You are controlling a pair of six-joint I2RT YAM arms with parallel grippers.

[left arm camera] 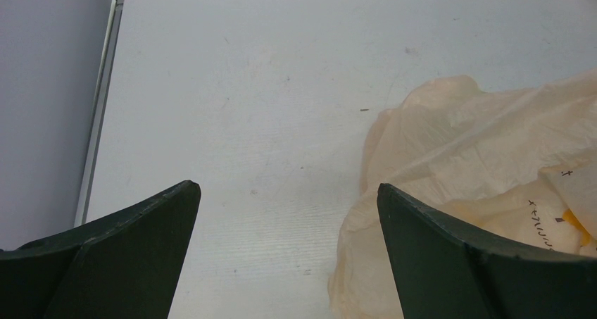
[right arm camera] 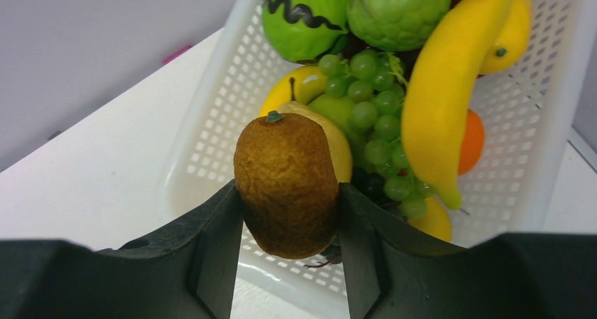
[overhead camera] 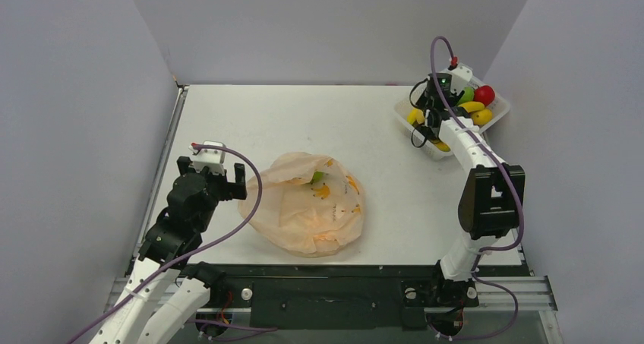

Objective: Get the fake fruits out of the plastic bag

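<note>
The peach-orange plastic bag (overhead camera: 309, 203) lies crumpled at the table's middle front, with a green fruit (overhead camera: 319, 178) showing at its mouth. My left gripper (overhead camera: 228, 178) hovers open just left of the bag; in the left wrist view the bag (left arm camera: 486, 164) lies beside and under the right finger, with bare table between the jaws (left arm camera: 287, 192). My right gripper (right arm camera: 290, 196) is shut on a brown kiwi-like fruit (right arm camera: 287, 182), held over the near end of the white lattice basket (right arm camera: 211, 132). That basket (overhead camera: 497, 120) at the back right holds several fake fruits (overhead camera: 478, 105).
In the basket lie a yellow banana (right arm camera: 440, 94), green grapes (right arm camera: 366, 94), two green fruits (right arm camera: 304, 16), an orange one (right arm camera: 473, 139) and a red one (overhead camera: 484, 94). Grey walls close in on the table at the left, back and right.
</note>
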